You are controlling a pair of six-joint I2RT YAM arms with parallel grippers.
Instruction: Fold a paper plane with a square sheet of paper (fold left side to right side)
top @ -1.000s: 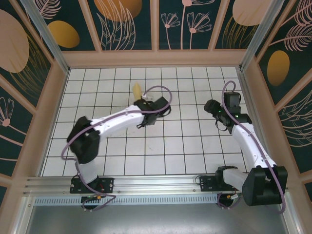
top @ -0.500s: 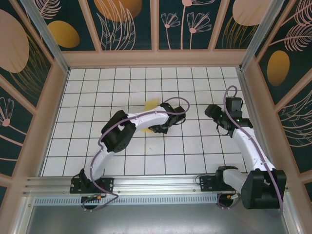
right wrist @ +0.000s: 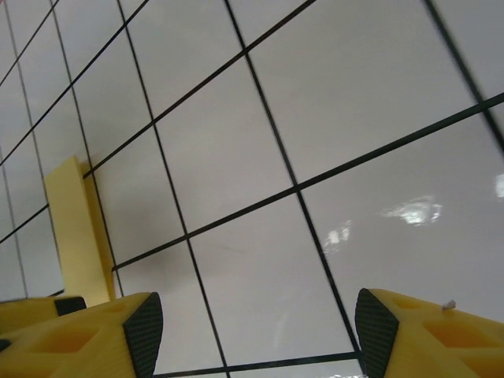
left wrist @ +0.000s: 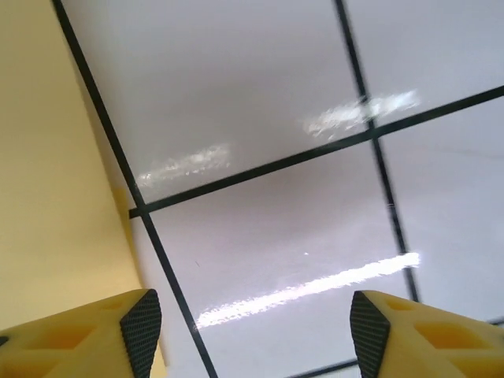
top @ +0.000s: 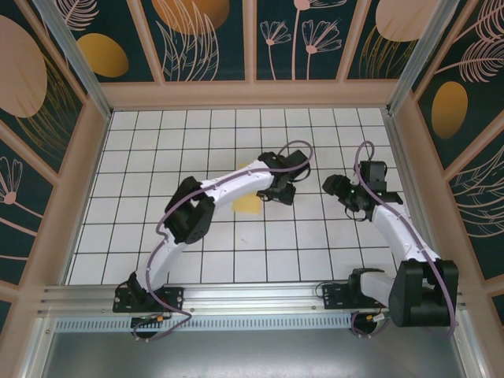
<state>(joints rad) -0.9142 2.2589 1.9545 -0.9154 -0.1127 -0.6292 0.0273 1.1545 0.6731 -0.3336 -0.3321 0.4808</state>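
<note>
The yellow sheet of paper [top: 247, 204] lies on the white grid table near its middle, partly hidden under my left arm. My left gripper [top: 282, 191] stands just right of it, open and empty; in the left wrist view the paper [left wrist: 47, 157] fills the left side, beside the left fingertip, and bare tile shows between the jaws of the gripper [left wrist: 256, 335]. My right gripper [top: 335, 187] hovers about one tile further right, open with nothing between its jaws [right wrist: 252, 331]. The right wrist view shows the paper [right wrist: 75, 228] as a narrow yellow strip at the left.
Wooden walls [top: 87, 173] with dark patterned panels fence the table on the left, back and right. The arm bases sit on a metal rail [top: 252, 303] at the near edge. White tiles [top: 157, 150] stretch around the paper.
My left arm swung right and nearer from the back-centre, carrying the paper, then opened and let it go on the table. My right gripper shifted slightly left.
</note>
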